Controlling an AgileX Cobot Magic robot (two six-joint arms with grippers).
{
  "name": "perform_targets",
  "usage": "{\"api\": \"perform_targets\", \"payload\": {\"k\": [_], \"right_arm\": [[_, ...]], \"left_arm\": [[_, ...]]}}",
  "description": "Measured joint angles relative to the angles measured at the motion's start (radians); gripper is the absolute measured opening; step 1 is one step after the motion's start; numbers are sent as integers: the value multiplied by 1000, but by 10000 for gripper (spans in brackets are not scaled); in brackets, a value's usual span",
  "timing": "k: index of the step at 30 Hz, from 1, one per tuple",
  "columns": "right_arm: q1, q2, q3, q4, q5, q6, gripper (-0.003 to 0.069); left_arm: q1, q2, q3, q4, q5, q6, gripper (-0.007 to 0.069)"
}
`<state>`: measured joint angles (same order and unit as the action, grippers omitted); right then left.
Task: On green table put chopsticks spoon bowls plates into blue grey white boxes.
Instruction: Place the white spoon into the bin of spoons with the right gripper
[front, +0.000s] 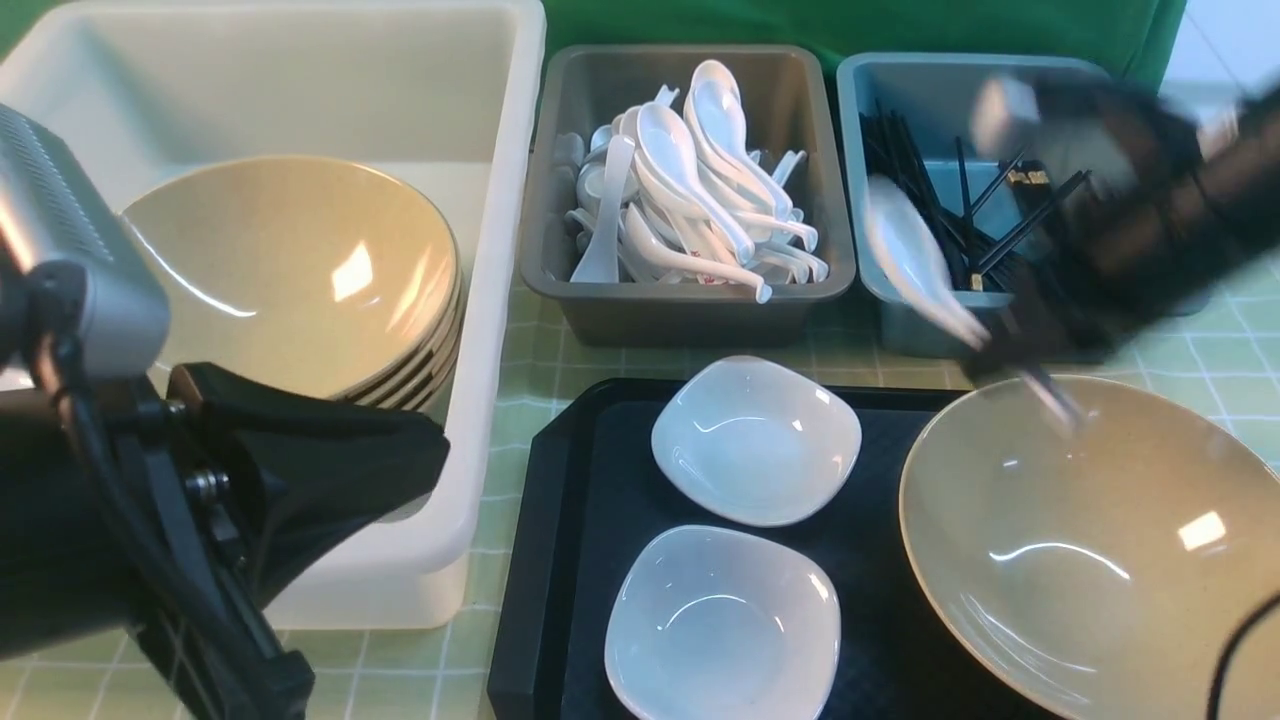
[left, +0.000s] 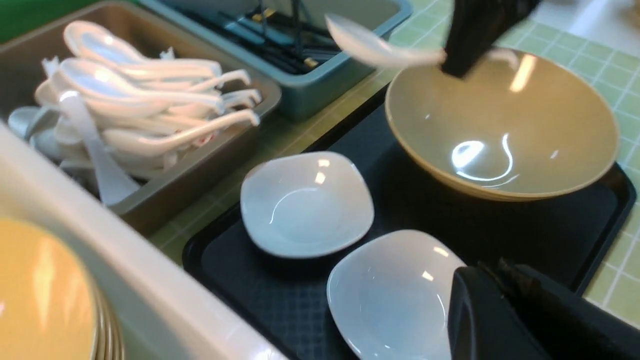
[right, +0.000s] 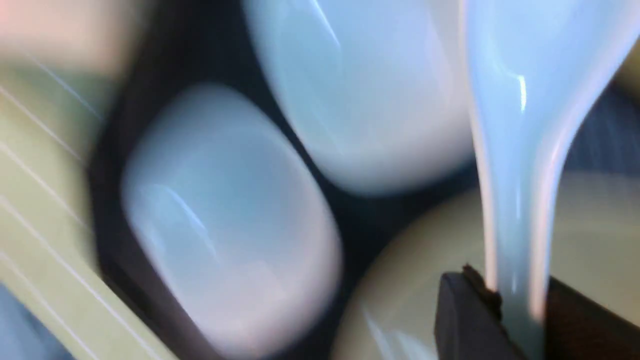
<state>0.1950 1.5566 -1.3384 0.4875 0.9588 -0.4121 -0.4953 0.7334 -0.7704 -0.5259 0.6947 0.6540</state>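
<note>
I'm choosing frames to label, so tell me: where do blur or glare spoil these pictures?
Front view: the right gripper and its spoon are smeared by motion, and bright glare spots the tan bowl. Left wrist view: fairly sharp, only the spoon streaked. Right wrist view: everything blurred, the plates pale blobs.

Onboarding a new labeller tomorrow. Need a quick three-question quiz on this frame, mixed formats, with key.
1. True or false: the right pincer grips a white spoon by its handle.
2. How many white plates lie on the black tray?
3. Which box holds the chopsticks? A) white B) grey C) blue

Key: 1 true; 2 two; 3 C, the blue box.
</note>
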Motion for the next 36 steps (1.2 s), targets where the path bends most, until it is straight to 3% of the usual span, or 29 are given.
{"api": "perform_targets", "payload": {"k": [1,4,7,10,16,19,21,28,33,36], "right_arm": [[18,39,-65,84,-55,-29,132],[52,138,-172,142,-179,-57,132],[97,298,-312,158,-319,-62,139],[114,386,-392,163,-360,-62,157],[124,583,-608,154,-372,-32,370],[114,589,-648,146,-311,-20,497],[99,572,-664,142,-234,-11,540],[37,385,-662,103,201,-76,570],[78,156,-530,32,210,-68,572],[110,-58,-339,6,210,-58,572]], "left_arm": [[0,11,0,3,-1,-34,-1],[0,30,0,3,-1,-73,-1],[0,58,0,2,-4,-96,-1],[0,75,0,-1,-4,-97,-1],[0,136,0,-1,-3,-113,-1],[0,174,0,-1,-3,-155,1],[0,198,0,2,-3,-178,6],[0,310,0,-36,-1,-220,130],[-10,426,0,-198,-2,-138,249],[-77,529,0,-340,-5,-6,363]]}}
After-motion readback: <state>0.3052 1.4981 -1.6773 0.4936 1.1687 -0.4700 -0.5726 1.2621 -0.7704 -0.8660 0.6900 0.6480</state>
